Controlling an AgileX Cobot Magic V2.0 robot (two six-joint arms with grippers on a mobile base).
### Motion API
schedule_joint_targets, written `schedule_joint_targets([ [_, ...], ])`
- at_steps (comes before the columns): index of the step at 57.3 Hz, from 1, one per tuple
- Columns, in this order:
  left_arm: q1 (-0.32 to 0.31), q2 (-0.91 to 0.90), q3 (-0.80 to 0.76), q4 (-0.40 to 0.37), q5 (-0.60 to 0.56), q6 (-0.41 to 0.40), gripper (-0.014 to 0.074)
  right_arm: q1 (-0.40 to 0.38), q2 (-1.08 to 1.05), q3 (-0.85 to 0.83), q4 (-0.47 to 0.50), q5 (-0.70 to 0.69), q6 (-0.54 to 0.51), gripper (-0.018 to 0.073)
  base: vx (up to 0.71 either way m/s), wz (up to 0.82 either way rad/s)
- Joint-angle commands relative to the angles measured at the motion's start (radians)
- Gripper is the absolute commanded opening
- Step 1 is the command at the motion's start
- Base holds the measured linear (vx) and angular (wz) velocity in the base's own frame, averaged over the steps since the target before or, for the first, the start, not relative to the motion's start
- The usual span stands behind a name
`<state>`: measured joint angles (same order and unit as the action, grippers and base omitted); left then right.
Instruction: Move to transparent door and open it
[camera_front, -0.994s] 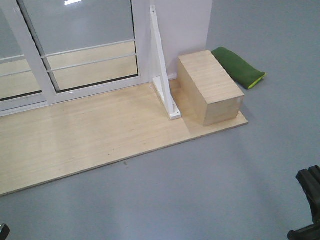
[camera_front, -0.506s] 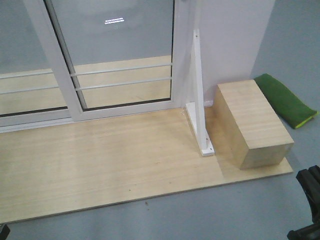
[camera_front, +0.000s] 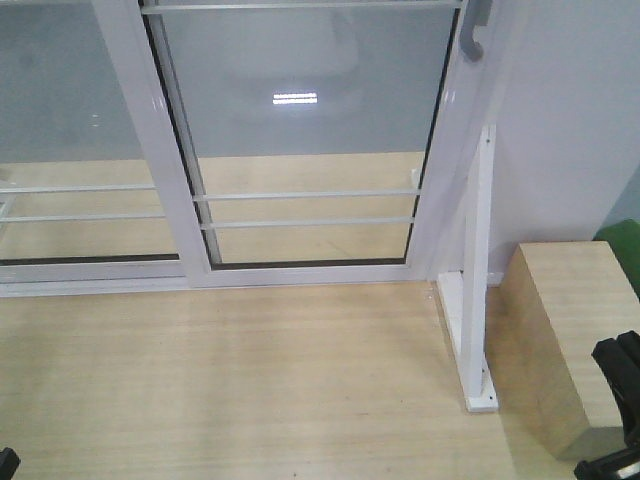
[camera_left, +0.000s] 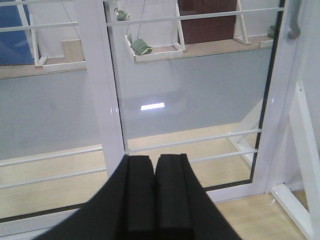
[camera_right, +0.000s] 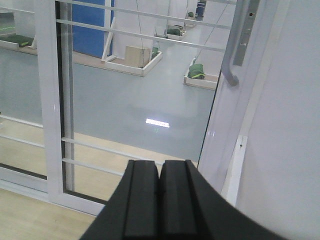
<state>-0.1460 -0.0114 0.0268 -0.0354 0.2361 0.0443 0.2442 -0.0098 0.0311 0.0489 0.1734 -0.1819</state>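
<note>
Transparent door (camera_front: 310, 120) straight ahead
It stands on the wooden platform's (camera_front: 250, 380) far edge, silver handle (camera_front: 478, 30) on its right upright; I see left claw (camera_left: 155, 195) and right claw (camera_right: 160, 200) pinched closed, empty.

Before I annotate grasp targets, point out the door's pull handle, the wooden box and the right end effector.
pull handle (camera_right: 232, 45): right wrist view, mid shaft.
wooden box (camera_front: 565, 320): front-facing view, top face.
right end effector (camera_right: 160, 167): right wrist view, between fingertips.
</note>
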Motion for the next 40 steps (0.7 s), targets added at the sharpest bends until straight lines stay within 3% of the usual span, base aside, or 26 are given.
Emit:
schedule_joint_targets([
  [1,-0.005,-0.011,0.025,-0.009,-0.078,-0.001,0.0000,-0.002,-0.014,0.013,-0.006,-0.080,-0.005,0.0000,0.44,0.18],
  [40,-0.005,-0.011,0.025,-0.009,-0.078,-0.001,0.0000,-0.002,-0.014,0.013,-0.006,-0.080,-0.005,0.0000,0.36,0.02],
])
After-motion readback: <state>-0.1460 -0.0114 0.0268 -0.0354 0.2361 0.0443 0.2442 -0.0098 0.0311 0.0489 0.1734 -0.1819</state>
